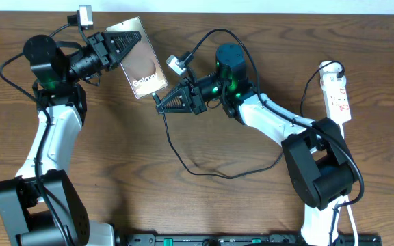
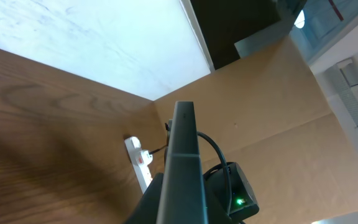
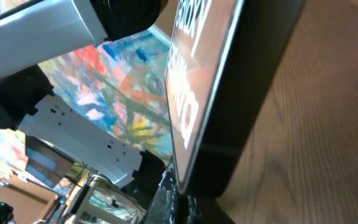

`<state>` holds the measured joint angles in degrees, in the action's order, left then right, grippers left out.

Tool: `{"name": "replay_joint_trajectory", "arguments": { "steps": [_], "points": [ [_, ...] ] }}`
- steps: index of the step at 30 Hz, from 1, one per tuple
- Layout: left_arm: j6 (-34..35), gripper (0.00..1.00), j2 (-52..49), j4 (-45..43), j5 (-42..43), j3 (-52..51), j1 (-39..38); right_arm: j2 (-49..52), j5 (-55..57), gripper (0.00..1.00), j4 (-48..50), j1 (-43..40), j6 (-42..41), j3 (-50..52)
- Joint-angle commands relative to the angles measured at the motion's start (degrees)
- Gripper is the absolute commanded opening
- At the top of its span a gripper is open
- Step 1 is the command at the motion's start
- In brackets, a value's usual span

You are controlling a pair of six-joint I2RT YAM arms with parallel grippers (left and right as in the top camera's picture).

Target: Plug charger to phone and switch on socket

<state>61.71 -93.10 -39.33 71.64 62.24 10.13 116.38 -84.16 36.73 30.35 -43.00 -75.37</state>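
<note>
The phone [image 1: 144, 63] is held tilted above the table at the back left, its screen showing a brownish image and white text. My left gripper [image 1: 127, 45] is shut on its upper left edge. In the left wrist view the phone [image 2: 183, 143] shows edge-on, rising from between the fingers. My right gripper [image 1: 160, 105] is shut on the plug end of the charger, right at the middle of the phone's bottom edge. The charger's thin black cable [image 1: 214, 175] loops across the table. In the right wrist view the phone's bottom end [image 3: 253, 74] sits just above my right gripper [image 3: 182, 202]; the plug itself is hidden. The white socket [image 1: 338, 92] lies far right.
The socket [image 2: 140, 162] and the right arm's wrist with a green light [image 2: 238, 198] show beyond the phone in the left wrist view. The robots' thicker black wires arch over both arms. A black rail [image 1: 238, 239] runs along the front edge.
</note>
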Motion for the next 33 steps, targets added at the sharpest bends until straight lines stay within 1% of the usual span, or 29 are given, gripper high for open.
{"name": "replay_joint_trajectory", "arguments": {
  "steps": [1, 9, 15, 18, 23, 28, 33],
  "points": [
    [-0.1, 0.07, 1.4, -0.7, 2.0, 0.8, 0.1, 0.4, 3.8, 0.01, 0.4, -0.3, -2.3, -0.5],
    [-0.1, 0.07, 1.4, -0.7, 1.0, 0.8, 0.1, 0.4, 6.9, 0.01, 1.4, 0.3, -4.6, -0.5],
    [-0.1, 0.07, 1.4, -0.7, 1.0, 0.8, 0.1, 0.4, 6.9, 0.01, 7.2, 0.5, -8.9, -0.5],
    [-0.1, 0.07, 1.4, -0.7, 1.0, 0.8, 0.1, 0.4, 7.1, 0.01, 8.2, 0.5, -9.3, -0.5],
    [-0.4, 0.07, 1.4, -0.7, 2.6, 0.8, 0.1, 0.4, 7.6, 0.01, 8.3, 0.5, -9.8, -0.5],
    [-2.8, 0.08, 1.4, -0.7, 5.0, 0.8, 0.0, 0.4, 7.8, 0.01, 9.5, 0.5, -10.2, -0.5],
    [-3.2, 0.08, 1.4, -0.7, 6.6, 0.8, 0.0, 0.4, 8.2, 0.01, 10.4, 0.3, -10.2, -0.5]
  ]
}}
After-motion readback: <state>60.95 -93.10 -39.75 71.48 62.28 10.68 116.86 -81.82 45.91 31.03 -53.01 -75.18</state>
